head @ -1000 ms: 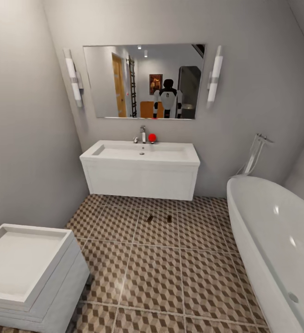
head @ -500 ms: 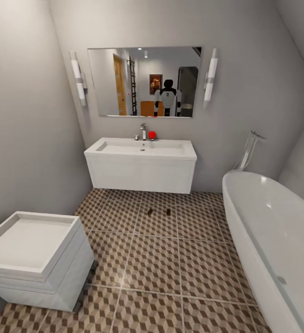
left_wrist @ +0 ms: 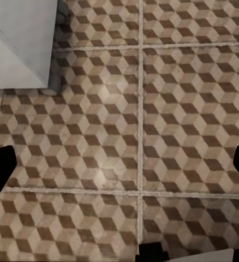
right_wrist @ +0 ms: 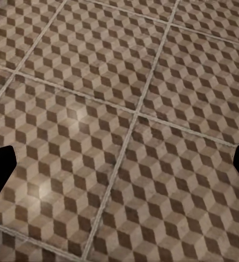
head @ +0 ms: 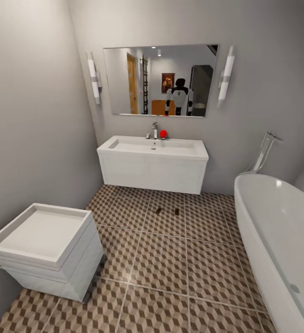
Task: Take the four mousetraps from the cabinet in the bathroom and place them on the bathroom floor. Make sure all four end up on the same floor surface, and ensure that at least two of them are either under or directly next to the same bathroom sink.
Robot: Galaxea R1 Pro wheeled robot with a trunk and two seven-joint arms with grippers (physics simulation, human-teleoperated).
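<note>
I see two mousetraps (head: 158,210) (head: 176,212) on the bathroom floor (head: 161,259) by the sink (head: 154,148), my left gripper (left_wrist: 119,164) and right gripper (right_wrist: 119,164) spread wide, nothing held.

Both end effectors (left_wrist: 119,164) (right_wrist: 119,164) wide apart

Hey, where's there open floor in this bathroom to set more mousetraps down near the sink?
Two mousetraps already lie close together on the bathroom floor just in front of the sink. Bare tile flanks them: leftward toward the wall, and rightward toward the bathtub. The widest free patch is the middle floor, between the white drawer unit and the bathtub.
</note>
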